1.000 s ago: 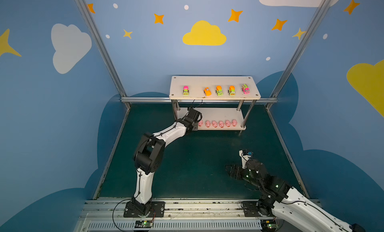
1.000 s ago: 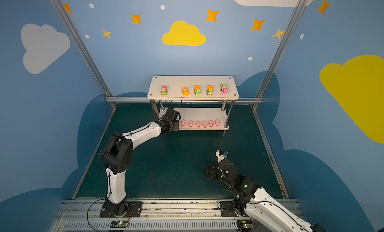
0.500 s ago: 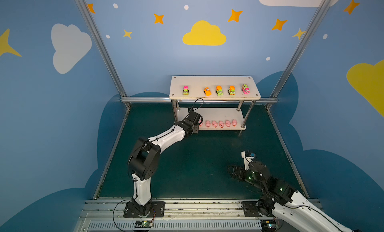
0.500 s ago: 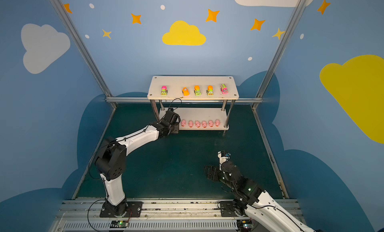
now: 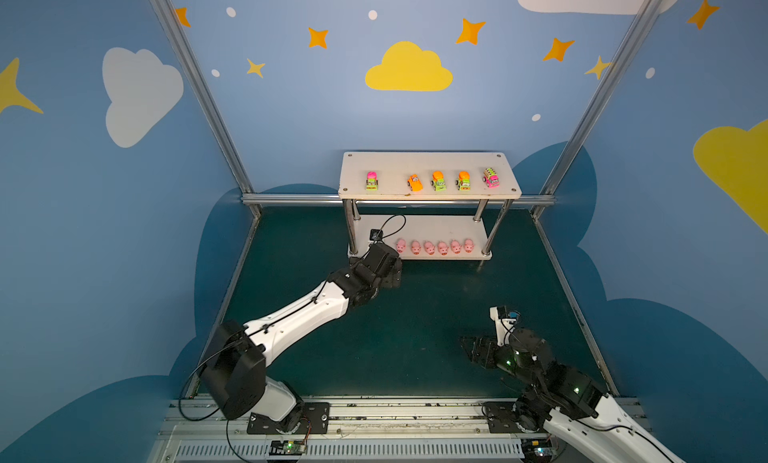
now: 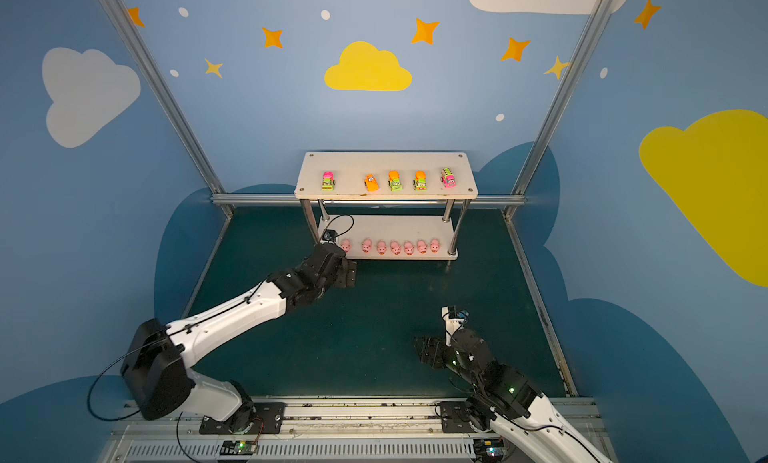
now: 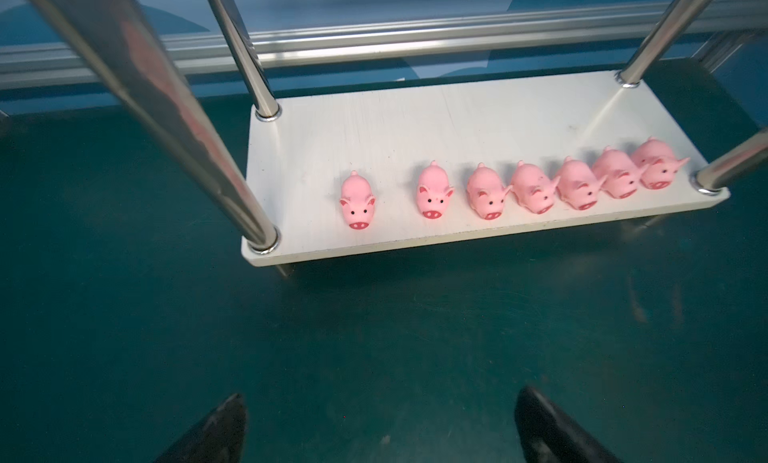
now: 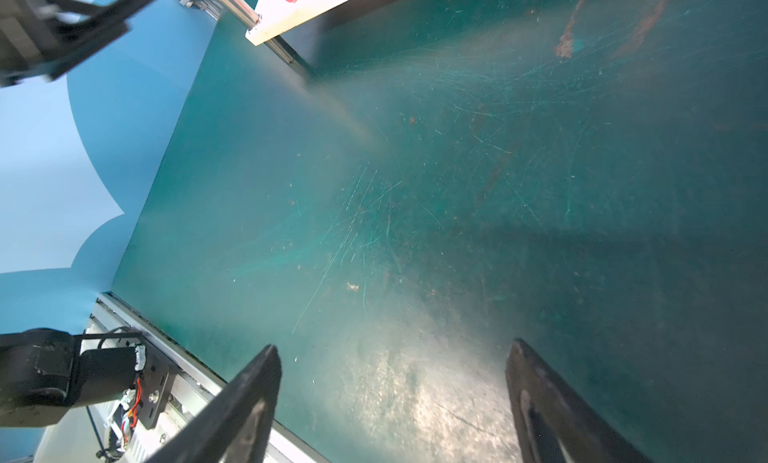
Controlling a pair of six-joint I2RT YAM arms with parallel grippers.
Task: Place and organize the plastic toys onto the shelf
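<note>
Shelf point(image 5: 424, 162) stood far centre on worktop point(image 5: 415, 324); five toy vehicles point(image 5: 438, 180) lined its upper board; seven pink pigs point(image 7: 533, 186) lined the lower board's near edge; left jaws were spread, empty, by shelf's left end; right jaws were spread, empty, near right.

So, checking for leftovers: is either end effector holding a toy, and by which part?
Nothing is held: the left end effector and right end effector are both open, empty.

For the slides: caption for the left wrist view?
Seven pink pigs in a row on the lower shelf board; left gripper open and empty.
</note>
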